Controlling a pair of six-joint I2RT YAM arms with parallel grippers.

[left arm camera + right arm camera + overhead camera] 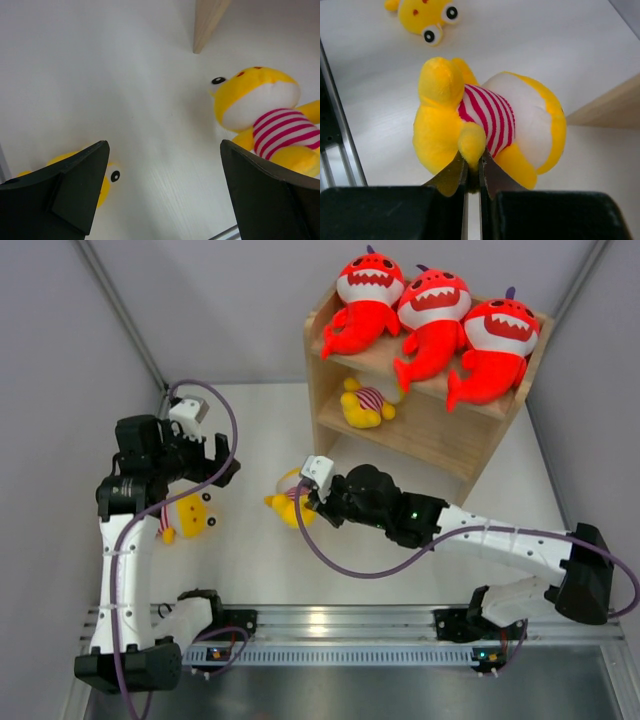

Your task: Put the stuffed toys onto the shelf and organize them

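Three red-orange sharks (432,312) sit in a row on the top tier of the wooden shelf (420,430). One yellow striped toy (365,403) lies on the lower tier. My right gripper (312,502) is shut on a limb of a second yellow striped toy (485,130), which also shows in the top view (287,500) and the left wrist view (265,115). A third yellow toy (190,516) lies on the table at the left, under my left gripper (222,468), which is open and empty above the table; that toy also shows in the left wrist view (107,177) and the right wrist view (427,17).
Grey walls enclose the white table (260,560) on the left, back and right. A metal rail (330,625) with the arm bases runs along the near edge. A corner of the shelf's side panel shows in the left wrist view (207,22).
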